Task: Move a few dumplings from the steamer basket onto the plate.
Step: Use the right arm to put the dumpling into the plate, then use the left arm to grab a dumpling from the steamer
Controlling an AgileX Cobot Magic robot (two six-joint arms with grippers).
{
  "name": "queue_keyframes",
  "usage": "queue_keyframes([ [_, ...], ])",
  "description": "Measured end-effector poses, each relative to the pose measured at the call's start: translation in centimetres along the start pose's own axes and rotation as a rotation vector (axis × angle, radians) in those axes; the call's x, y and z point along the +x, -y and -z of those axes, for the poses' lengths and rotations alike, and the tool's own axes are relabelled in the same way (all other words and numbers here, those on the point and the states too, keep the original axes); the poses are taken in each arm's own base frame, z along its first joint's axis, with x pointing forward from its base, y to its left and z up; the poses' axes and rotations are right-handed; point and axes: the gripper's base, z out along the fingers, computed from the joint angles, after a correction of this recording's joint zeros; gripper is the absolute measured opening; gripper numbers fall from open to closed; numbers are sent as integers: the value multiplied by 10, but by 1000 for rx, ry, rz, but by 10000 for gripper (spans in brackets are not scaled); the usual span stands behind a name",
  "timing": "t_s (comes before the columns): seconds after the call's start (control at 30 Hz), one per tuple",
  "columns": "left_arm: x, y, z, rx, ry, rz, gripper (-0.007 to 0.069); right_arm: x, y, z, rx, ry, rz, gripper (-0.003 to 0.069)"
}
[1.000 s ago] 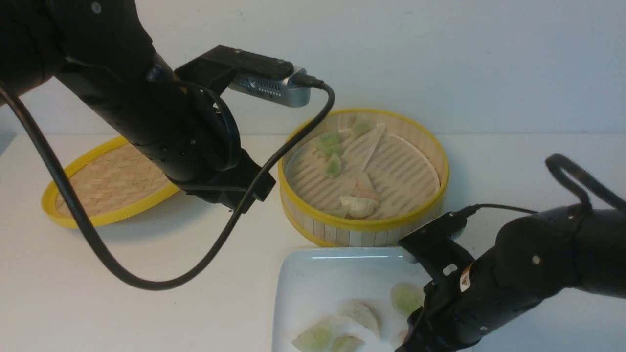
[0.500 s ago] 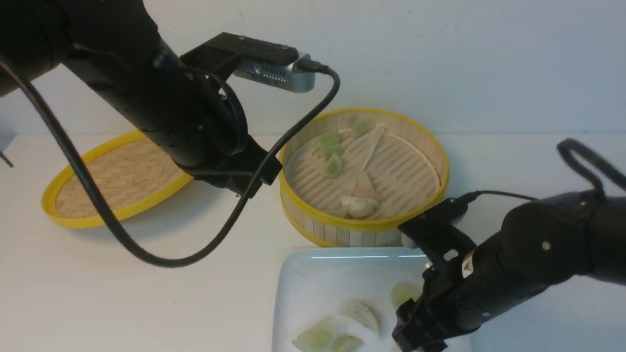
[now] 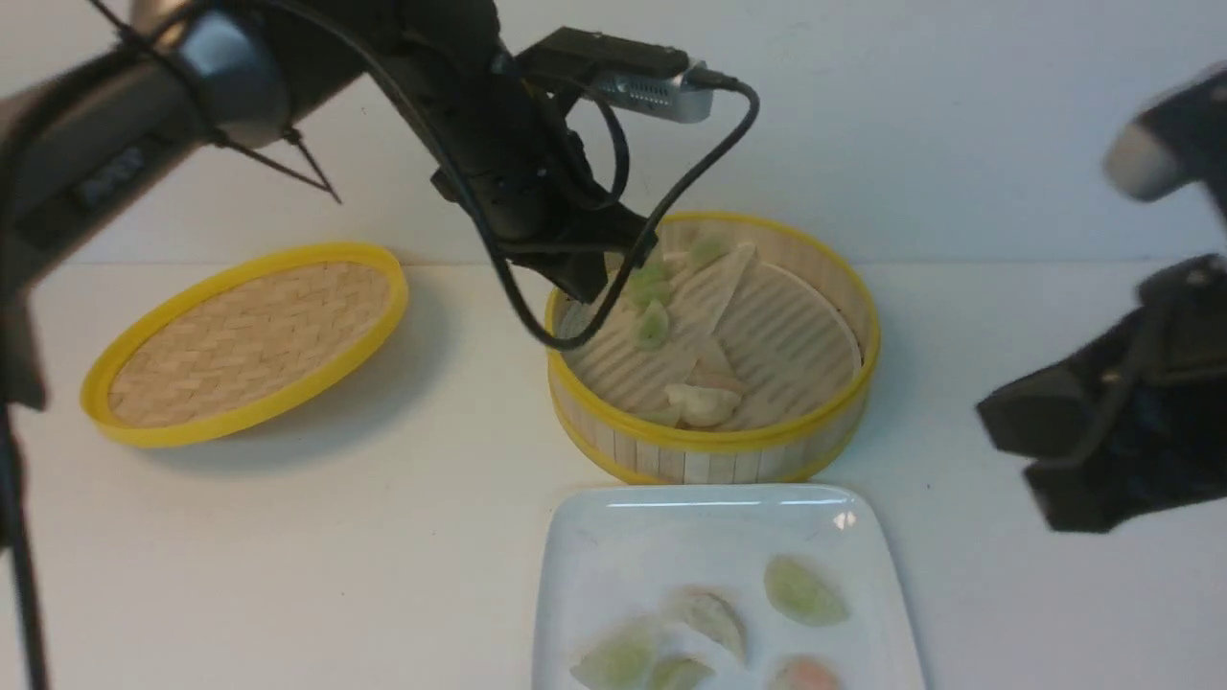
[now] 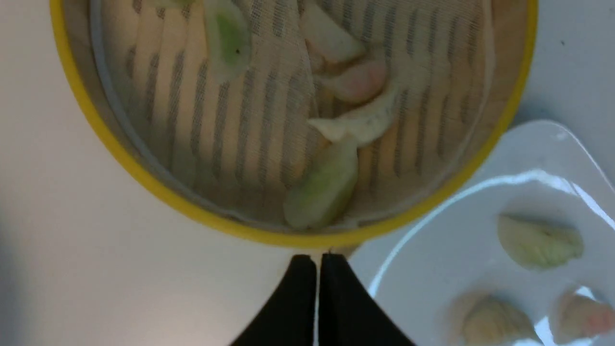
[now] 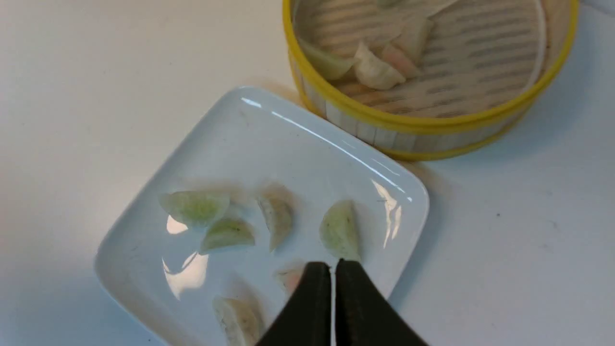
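L fingers [image 4: 300, 298] together, near steamer basket [image 4: 230, 228] rim; R fingers [image 5: 312, 298] together, empty, dumplings [image 5: 339, 230] lying loose on plate [image 5: 240, 129].

No writing, label, brand, number or sign can be read in any of the views. The one trace of lettering is a pale smudge on the black straight segment of the left arm [image 3: 101, 172], seen in the front view above the left side of the white bench [image 3: 288, 537]. Motion blur leaves that smudge illegible.
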Motion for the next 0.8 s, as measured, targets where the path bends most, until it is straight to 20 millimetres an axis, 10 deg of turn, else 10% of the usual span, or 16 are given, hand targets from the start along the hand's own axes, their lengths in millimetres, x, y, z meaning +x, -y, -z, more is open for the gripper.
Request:
queue_keyframes([
  [0.3, -24, -25, -83, -51, 104, -120, 105, 20, 3, 45, 11, 41, -108, -14],
  [0.8, -12, -40, -150, -48, 77, -95, 343, 25, 4, 47, 17, 1, -139, -15],
])
